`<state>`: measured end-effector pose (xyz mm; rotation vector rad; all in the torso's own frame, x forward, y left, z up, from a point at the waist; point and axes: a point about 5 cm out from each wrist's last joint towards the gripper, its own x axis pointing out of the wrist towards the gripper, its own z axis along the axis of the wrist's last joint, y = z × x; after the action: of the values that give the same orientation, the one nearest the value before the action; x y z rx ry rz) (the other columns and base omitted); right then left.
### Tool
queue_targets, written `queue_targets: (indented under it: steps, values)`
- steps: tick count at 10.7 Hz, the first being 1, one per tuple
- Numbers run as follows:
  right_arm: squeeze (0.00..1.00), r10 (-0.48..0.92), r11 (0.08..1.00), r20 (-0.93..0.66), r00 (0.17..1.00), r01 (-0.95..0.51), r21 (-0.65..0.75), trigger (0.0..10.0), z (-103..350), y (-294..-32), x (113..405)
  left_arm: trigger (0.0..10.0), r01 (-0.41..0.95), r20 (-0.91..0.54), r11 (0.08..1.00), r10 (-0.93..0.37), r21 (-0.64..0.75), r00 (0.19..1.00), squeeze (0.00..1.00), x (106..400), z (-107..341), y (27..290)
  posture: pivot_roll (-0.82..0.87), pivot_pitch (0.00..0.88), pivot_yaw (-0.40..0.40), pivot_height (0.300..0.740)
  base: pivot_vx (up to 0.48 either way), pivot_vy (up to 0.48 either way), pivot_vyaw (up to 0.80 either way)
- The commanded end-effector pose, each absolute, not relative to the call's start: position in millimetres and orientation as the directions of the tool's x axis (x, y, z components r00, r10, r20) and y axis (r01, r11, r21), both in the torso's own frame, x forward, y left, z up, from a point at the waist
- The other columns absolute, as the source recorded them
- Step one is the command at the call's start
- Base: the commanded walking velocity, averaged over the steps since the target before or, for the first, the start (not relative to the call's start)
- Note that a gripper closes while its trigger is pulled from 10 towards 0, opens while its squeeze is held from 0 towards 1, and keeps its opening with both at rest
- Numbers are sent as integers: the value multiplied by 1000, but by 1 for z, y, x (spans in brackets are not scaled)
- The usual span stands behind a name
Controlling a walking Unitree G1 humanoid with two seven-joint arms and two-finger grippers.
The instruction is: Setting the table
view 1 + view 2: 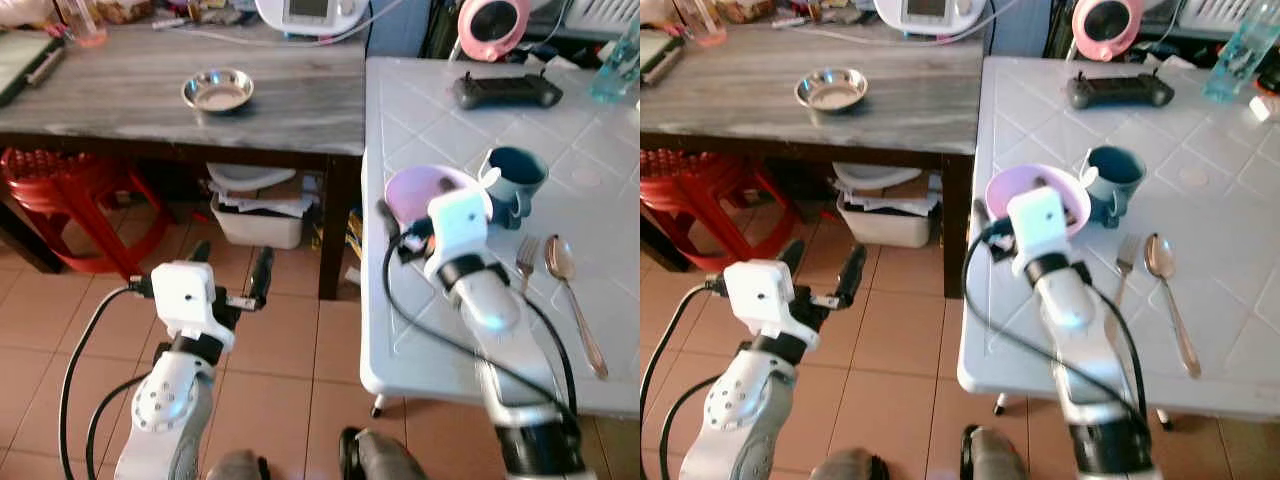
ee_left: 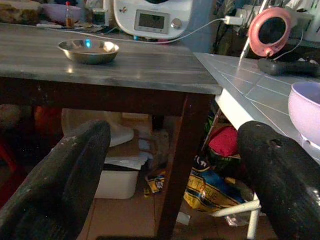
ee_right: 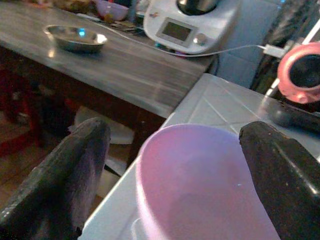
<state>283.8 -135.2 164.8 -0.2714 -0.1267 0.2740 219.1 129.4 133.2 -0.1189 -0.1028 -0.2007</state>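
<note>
A lilac bowl (image 1: 425, 185) stands on the white tiled table (image 1: 430, 330), near its left edge. My right gripper (image 3: 175, 132) is open just in front of the bowl, one black finger (image 1: 385, 215) on each side and a gap to the rim. A teal mug (image 1: 515, 175) stands right beside the bowl. A fork (image 1: 526, 262) and a spoon (image 1: 565, 275) lie side by side to the right of my arm. My left gripper (image 1: 232, 262) hangs open over the tiled floor, holding nothing. A steel bowl (image 1: 217, 90) rests on the grey wooden table (image 1: 120, 110).
A black game controller (image 1: 507, 91), a pink round fan (image 1: 493, 25) and a clear bottle (image 1: 615, 65) sit at the white table's far side. A white appliance (image 1: 310, 12) stands on the grey table. Under it are a white bin (image 1: 258, 215) and a red stool (image 1: 60, 185).
</note>
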Motion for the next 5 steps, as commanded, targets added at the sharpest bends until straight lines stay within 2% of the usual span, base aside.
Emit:
queue_targets:
  steps: [1,2,3,4,5]
  values:
    - [1000,312,915,84,946,-275,-296,10000,166,-133,279,10000,203,101,974,-193,-104,976,0,219,131,129,58,139,6,740,0,0,0]
    - [1000,320,910,62,945,-288,-298,10000,164,-134,277,10000,208,97,972,-198,-109,975,0,219,130,127,53,139,5,740,0,0,0]
    - [682,329,901,39,943,-302,-310,10000,162,-136,277,10000,214,93,971,-204,-111,975,0,219,129,126,49,138,3,740,0,0,0]
    - [0,347,895,18,938,-325,-305,10000,162,-135,278,10000,214,90,970,-204,-113,975,0,220,128,126,48,136,1,740,0,0,0]
    - [0,356,888,-3,935,-339,-310,10000,161,-135,280,10000,217,84,969,-208,-115,975,0,221,127,125,47,138,-2,740,0,0,0]
